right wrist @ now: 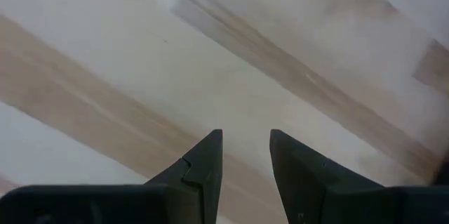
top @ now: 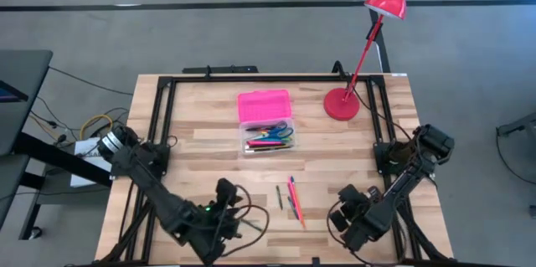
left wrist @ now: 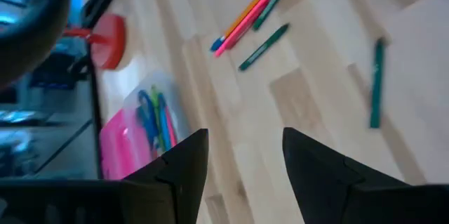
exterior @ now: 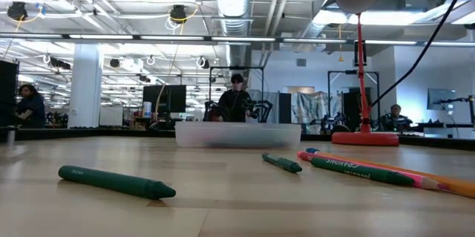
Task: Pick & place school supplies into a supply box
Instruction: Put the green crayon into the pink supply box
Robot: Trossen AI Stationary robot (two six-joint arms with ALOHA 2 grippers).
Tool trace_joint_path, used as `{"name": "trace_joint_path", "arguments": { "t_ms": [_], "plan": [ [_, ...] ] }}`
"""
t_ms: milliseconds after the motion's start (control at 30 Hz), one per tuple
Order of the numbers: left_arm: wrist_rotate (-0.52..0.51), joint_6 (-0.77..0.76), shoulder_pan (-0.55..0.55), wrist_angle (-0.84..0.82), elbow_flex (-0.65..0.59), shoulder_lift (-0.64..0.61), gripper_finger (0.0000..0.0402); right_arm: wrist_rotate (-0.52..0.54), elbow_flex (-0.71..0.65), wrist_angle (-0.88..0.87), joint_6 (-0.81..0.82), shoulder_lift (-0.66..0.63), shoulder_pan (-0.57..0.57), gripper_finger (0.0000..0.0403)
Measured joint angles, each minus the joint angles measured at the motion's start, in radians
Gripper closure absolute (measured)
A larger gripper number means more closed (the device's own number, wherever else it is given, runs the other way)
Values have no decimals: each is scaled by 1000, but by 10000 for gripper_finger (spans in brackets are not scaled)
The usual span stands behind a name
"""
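The supply box (top: 265,121) sits mid-table with its pink lid (top: 265,104) folded open toward the far edge. Its clear base (top: 268,137) holds several pens and blue-handled scissors. Loose pens lie flat on the table nearer the front: a pink, orange and green bunch (top: 294,201) (left wrist: 252,8), a short green pen (top: 280,197) (left wrist: 263,47), and another green pen (left wrist: 376,83) (exterior: 115,181). My left gripper (top: 228,196) (left wrist: 245,161) hovers open at the near edge, left of the pens. My right gripper (top: 345,204) (right wrist: 245,157) is open to their right, over bare wood.
A red desk lamp stands on its round base (top: 341,104) (exterior: 364,139) to the right of the box, its arm leaning toward the far right. A black frame (top: 251,78) borders the table. People show in the room beyond, in the low view.
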Motion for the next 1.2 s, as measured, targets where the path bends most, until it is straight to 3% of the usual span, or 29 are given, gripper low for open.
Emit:
{"name": "trace_joint_path", "arguments": {
  "t_ms": [333, 500, 767, 1033, 1200],
  "plan": [
    [-66, -233, -49, -31, -164, 0, 223, -283, 2, -155, -67, 0, -39, 292],
    [-71, -302, -56, -39, -196, 0, 223, -310, 3, -172, -143, 0, -12, 311],
    [-80, -329, -59, -27, -196, 0, 223, -396, -30, -136, -254, 1, 31, 397],
    [-107, -331, -57, -28, -196, 0, 223, -497, -58, -122, -418, 2, 51, 401],
    [-108, -330, -53, -27, -196, 0, 223, -507, -58, -125, -529, 2, 50, 401]
  ]
}}
